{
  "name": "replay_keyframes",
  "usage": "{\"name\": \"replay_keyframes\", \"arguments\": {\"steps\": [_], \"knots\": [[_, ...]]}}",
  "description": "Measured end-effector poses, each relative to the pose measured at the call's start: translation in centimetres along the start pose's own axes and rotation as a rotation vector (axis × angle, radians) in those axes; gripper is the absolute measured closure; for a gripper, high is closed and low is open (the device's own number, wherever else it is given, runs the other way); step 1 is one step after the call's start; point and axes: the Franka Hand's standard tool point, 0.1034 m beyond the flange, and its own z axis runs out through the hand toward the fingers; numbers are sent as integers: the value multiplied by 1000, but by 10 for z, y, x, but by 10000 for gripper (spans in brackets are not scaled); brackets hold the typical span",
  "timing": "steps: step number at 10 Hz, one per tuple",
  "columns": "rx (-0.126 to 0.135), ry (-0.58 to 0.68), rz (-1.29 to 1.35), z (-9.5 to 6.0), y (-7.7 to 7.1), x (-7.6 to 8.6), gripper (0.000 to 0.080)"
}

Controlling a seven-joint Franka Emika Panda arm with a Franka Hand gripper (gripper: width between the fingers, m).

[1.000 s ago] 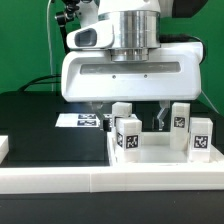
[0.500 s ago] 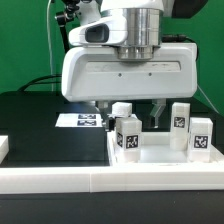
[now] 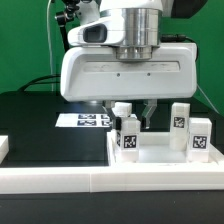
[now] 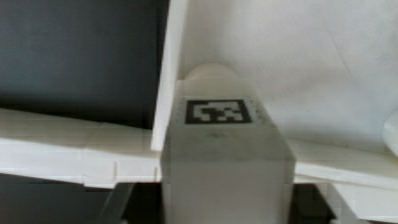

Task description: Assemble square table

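Exterior view: gripper [image 3: 126,112] at the same height and place as a second ago, fingers closing in around the front left leg [image 3: 122,110] from 9 and 3 o'clock. Gap between fingers narrower than before; contact with the leg likely, yet a firm clench cannot be told. Three more legs standing upright on the square tabletop [image 3: 160,160]: one just behind the gripped leg, two toward 4 o'clock [image 3: 180,119] [image 3: 199,138]. Marker board [image 3: 88,121] flat on the black table at 9 o'clock, apart from the slab.

Wrist view: a tagged leg [image 4: 221,150] centred between the jaws, tabletop rim behind it.

Judged meaning: approach finished, grasp of the front left leg under way, turning it in place next; nudging the neighbouring rear leg a risk.
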Motion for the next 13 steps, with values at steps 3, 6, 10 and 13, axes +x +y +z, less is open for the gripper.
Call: {"name": "replay_keyframes", "arguments": {"steps": [3,6,10,13], "knots": [[20,27,382,0,0,0,511],[11,21,692,0,0,-2,509],[5,24,1048,-1,1,-3,509],[16,18,1102,-1,2,-3,509]]}}
